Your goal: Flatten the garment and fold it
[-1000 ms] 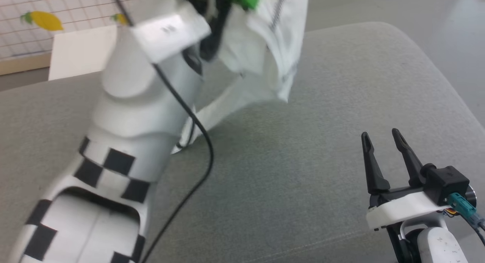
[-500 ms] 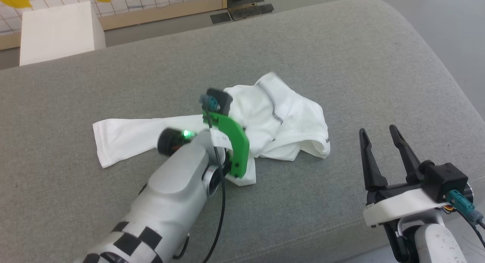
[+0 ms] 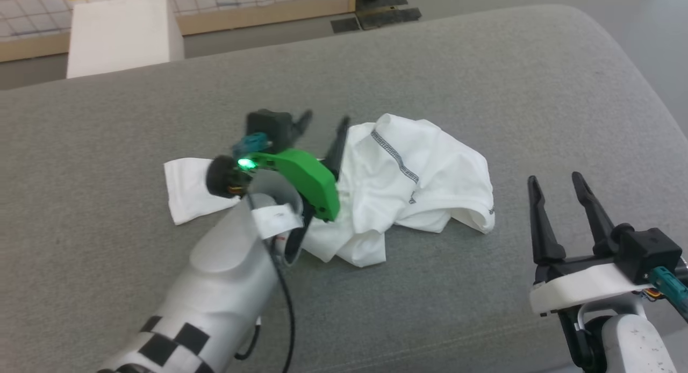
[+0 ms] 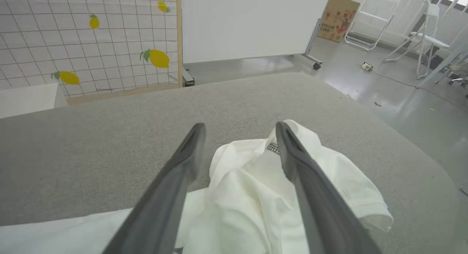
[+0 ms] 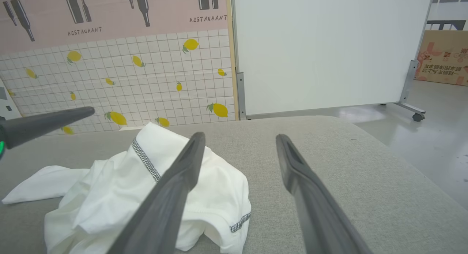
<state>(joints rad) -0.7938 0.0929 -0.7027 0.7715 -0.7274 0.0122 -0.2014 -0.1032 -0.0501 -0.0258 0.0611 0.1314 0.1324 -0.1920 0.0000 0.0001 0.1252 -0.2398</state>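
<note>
Left arm (image 3: 226, 276): we see the pale forearm reaching forward from the lower left, with a green bracket (image 3: 312, 179) at the wrist.
Left end effector (image 3: 325, 120): both dark fingers are spread wide and point away from us.
Right end effector (image 3: 554, 179): low at the right, fingers pointing up the head view, wide apart.

Bright, even indoor light — soft shadows, slight blur on left arm, wide-angle bend in wrist views.

Robot test lab, staged set, not real eatery. Printed backdrop (image 5: 146, 74): lemons on tile grid, "RESTAURANT" lettering above. White rolling partition (image 5: 329, 45) on castors. Cardboard box (image 4: 338, 18), folding chairs (image 4: 435, 43), polished floor (image 4: 402, 96). Grey padded table (image 3: 484, 66) up front.
</note>
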